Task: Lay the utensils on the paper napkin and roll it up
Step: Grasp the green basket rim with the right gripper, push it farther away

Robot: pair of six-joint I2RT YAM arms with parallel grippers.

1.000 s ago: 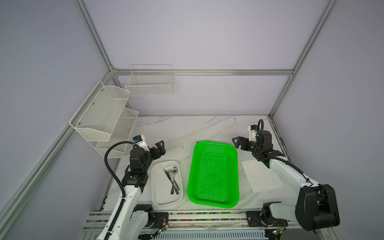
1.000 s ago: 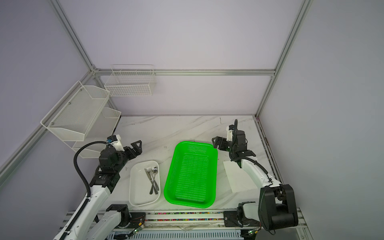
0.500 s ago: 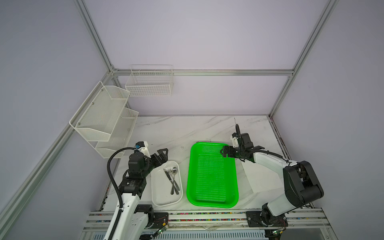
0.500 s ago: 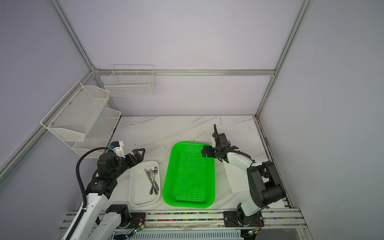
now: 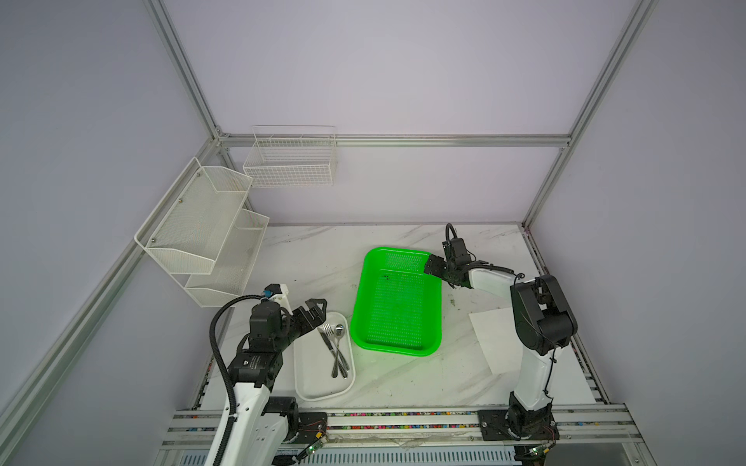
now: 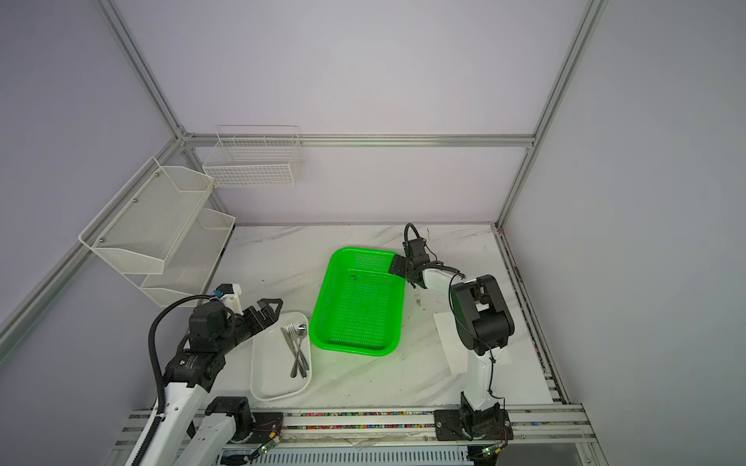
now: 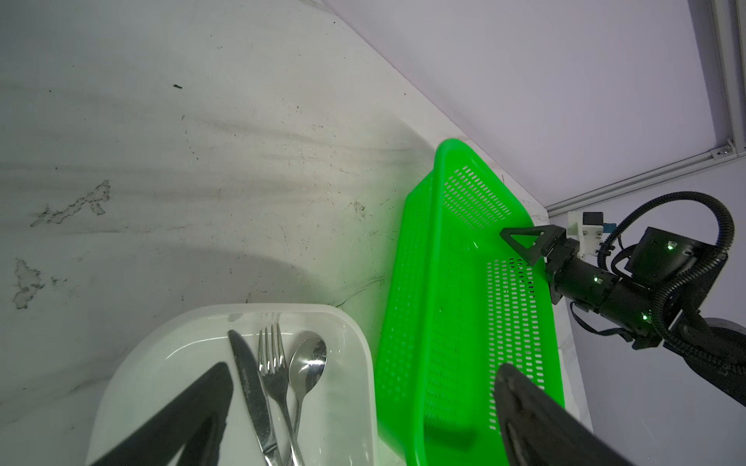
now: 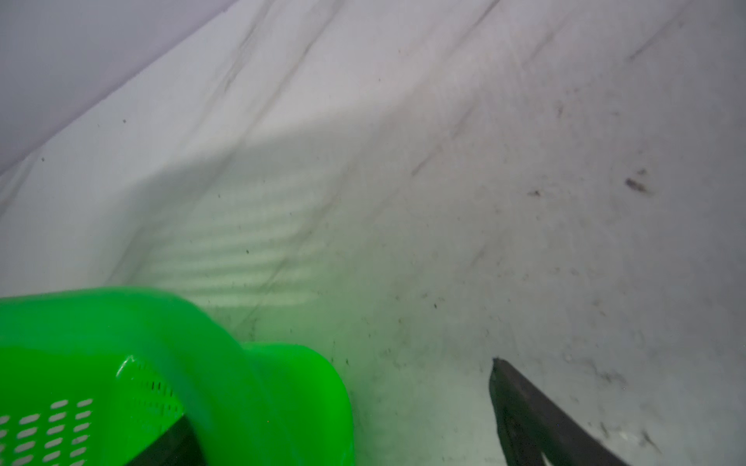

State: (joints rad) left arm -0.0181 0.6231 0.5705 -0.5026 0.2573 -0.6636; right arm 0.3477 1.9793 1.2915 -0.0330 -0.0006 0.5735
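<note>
Versus a second ago, we see the right gripper [image 5: 432, 267] has swung from beyond the paper napkin [image 5: 494, 339] to the green basket's [image 5: 360, 290] far right corner. Its jaws are spread astride the rim, outer finger [image 8: 524, 415] clear of the wall. The basket has slid back and left on the surface [image 5: 323, 258]. The left gripper [image 5: 319, 311] has dropped over the white tray's [image 5: 323, 397] far end, jaws wide, nothing held. The utensils [image 5: 335, 347] are unmoved in the tray. The paper napkin lies flat at right, partly behind the right arm.
</note>
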